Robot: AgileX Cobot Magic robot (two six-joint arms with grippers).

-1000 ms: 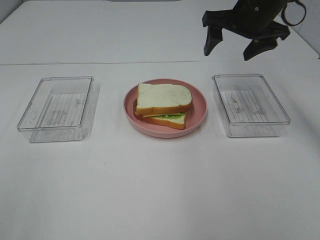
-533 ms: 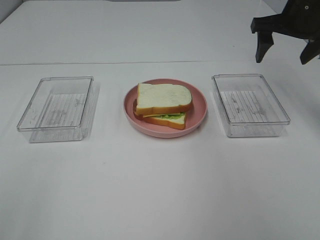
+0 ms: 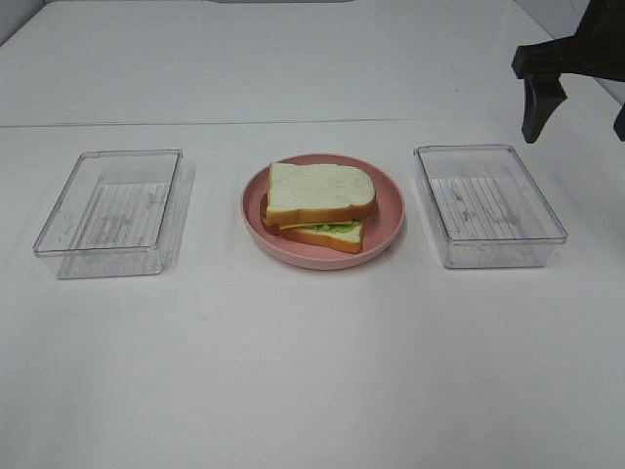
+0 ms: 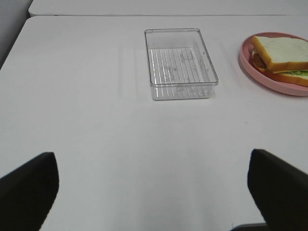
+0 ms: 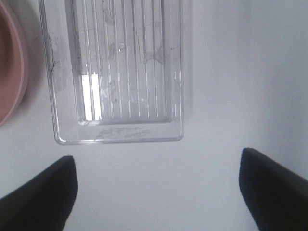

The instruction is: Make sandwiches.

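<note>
White table (image 3: 312, 371), sandwich (image 3: 320, 200) on plate (image 3: 389, 210)

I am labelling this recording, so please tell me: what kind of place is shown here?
Probably a lab test bench, not a kitchen: a bare white table, a toy sandwich on a pink plate, and two empty clear boxes.

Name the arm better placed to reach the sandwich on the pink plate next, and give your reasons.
Probably the right gripper: open, empty, and hanging past the clear plastic tray beside the pink plate holding the layered white-bread sandwich. The left gripper, also open, doesn't appear in the high view.
</note>
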